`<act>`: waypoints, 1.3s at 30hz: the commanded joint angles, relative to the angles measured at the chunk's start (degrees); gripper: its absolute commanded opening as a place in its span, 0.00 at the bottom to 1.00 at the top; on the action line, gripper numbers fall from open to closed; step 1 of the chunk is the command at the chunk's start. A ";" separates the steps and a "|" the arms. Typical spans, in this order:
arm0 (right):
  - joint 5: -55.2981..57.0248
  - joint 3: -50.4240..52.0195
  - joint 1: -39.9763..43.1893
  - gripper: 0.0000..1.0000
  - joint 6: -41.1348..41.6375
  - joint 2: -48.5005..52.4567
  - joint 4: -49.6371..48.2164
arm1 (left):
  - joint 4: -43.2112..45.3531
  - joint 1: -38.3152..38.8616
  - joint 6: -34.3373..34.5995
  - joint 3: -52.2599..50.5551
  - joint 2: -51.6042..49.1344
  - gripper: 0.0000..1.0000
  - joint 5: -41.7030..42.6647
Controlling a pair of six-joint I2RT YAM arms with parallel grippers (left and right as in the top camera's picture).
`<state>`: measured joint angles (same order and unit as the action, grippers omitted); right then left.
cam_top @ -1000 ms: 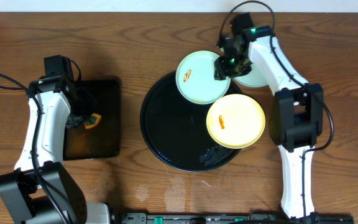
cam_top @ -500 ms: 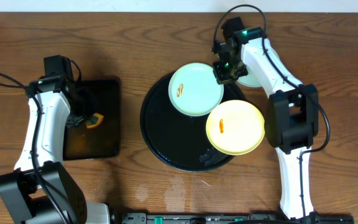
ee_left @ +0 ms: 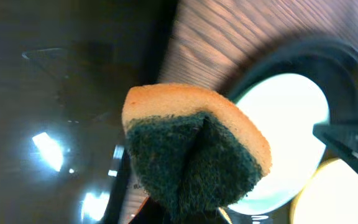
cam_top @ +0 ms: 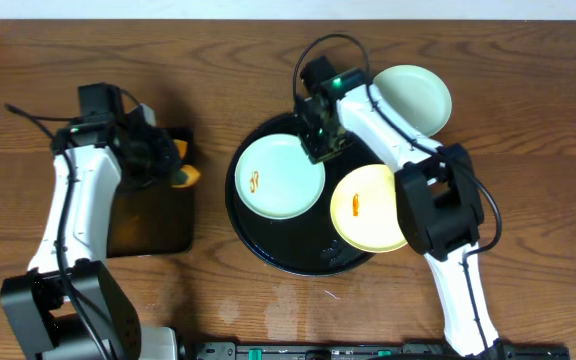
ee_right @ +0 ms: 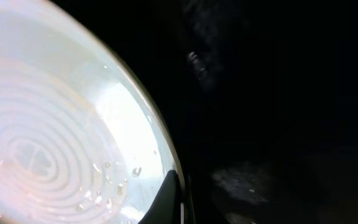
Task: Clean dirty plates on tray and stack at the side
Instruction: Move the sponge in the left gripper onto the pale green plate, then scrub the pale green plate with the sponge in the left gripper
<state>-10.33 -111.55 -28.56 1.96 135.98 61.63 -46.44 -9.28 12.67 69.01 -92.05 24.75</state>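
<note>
A mint-green plate (cam_top: 280, 178) with an orange smear lies on the left of the round black tray (cam_top: 268, 250). My right gripper (cam_top: 320, 147) is shut on its far right rim. The right wrist view shows a finger (ee_right: 173, 198) over the plate's edge (ee_right: 55, 137). A yellow plate (cam_top: 371, 208) with an orange smear lies on the tray's right. A second mint plate (cam_top: 414, 96) sits on the table at the back right. My left gripper (cam_top: 175, 164) is shut on a yellow and green sponge (ee_left: 194, 149), held above the gap left of the tray.
A rectangular black tray (cam_top: 148, 215) lies at the left under my left arm. The left wrist view shows the smeared mint plate (ee_left: 288, 124), the yellow plate (ee_left: 344, 196) and the round tray's rim (ee_left: 328, 48) beyond the sponge. Bare wood surrounds both trays.
My right gripper has pulled the smeared mint plate left and forward across the tray, uncovering the second mint plate. My left gripper has moved right with the sponge.
</note>
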 commanded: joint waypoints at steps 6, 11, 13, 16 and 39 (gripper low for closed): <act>3.80 2.40 0.11 0.01 3.85 -1.81 -1.46 | 6.03 12.57 10.01 -0.35 -3.17 0.08 3.08; 4.52 2.40 0.11 0.01 4.90 -1.81 -1.40 | 14.62 20.81 16.44 -0.35 -8.17 0.08 2.49; 4.55 2.40 0.11 0.01 5.29 -1.81 -1.36 | 16.70 23.41 20.33 -0.35 -10.60 0.07 0.28; 4.55 2.40 0.13 0.01 5.29 -1.81 -0.92 | 18.43 25.46 25.22 -0.35 -13.53 0.08 -1.86; 7.10 2.40 2.05 0.01 5.31 -1.81 0.72 | 3.58 25.20 27.89 2.99 -19.50 0.07 -30.58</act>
<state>-9.15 -110.08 -28.34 6.15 134.98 61.65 -41.36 17.10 41.76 71.35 -111.00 5.02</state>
